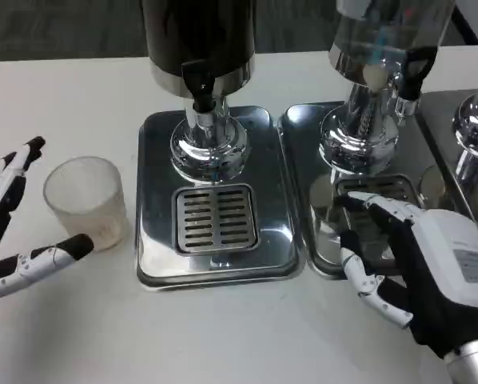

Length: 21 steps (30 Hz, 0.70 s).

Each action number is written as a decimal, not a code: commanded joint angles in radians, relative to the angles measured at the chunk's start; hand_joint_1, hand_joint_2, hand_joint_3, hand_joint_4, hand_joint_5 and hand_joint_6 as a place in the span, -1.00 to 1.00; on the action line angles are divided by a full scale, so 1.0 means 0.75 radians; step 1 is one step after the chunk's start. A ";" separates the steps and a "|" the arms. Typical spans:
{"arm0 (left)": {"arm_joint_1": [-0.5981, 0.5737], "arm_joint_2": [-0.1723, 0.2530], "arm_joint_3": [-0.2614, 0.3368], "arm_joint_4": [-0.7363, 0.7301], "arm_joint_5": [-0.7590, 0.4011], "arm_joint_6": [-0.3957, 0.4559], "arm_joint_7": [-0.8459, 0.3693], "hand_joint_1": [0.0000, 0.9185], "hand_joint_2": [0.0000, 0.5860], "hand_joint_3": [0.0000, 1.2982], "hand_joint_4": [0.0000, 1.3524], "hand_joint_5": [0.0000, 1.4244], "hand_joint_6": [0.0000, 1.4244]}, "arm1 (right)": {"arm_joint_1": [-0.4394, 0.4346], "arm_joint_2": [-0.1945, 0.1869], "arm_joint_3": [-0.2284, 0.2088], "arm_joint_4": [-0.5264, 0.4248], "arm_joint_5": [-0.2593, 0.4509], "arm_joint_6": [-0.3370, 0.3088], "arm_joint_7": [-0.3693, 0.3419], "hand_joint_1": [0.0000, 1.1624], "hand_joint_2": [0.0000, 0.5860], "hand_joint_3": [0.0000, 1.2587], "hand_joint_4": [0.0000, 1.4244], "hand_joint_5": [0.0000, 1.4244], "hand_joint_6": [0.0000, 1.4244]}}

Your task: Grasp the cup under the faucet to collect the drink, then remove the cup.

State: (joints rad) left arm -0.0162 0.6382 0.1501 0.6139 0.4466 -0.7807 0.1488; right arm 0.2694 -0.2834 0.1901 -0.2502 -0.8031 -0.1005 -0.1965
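1. My left hand [19, 220] waits at the table's left edge with its fingers spread wide on either side of the clear plastic cup [85, 202], one black-tipped finger above and behind it, another reaching in below. None of them touches the cup, so the hand holds nothing.

2. The cup stands upright on the white table [63, 88], just left of the steel drip tray [217, 200] and not yet on it. It looks empty.

3. The black faucet [201, 90] of the dark dispenser [197, 36] hangs over the slotted grate [216, 218], with nothing beneath the spout.

4. My right hand [419, 264] rests low at the front of the second tray [303, 176], below the clear dispenser [387, 40]. Its fingers are apart and empty.

5. By my reading the task stands at its first step: the grasp itself is not yet made.

6. The next move calls for my left fingers to close around the cup's wall, gently, since thin plastic is likely to buckle. I would then carry it right onto the grate, centred under the spout.

7. The faucet lever will need pressing, probably by my free right hand.
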 commanded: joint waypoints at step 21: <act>-0.290 0.086 -0.192 0.503 0.051 0.040 0.174 -0.64 -0.99 -1.00 -1.00 -0.98 -0.74 | -0.045 0.029 0.039 -0.003 -0.019 0.015 -0.013 -0.41 0.68 -0.41 -0.53 -0.55 -0.55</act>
State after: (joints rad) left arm -0.2059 0.6937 0.0192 0.9537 0.5013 -0.7617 0.2756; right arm 0.2413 -0.2691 0.2162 -0.2491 -0.8182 -0.0942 -0.1966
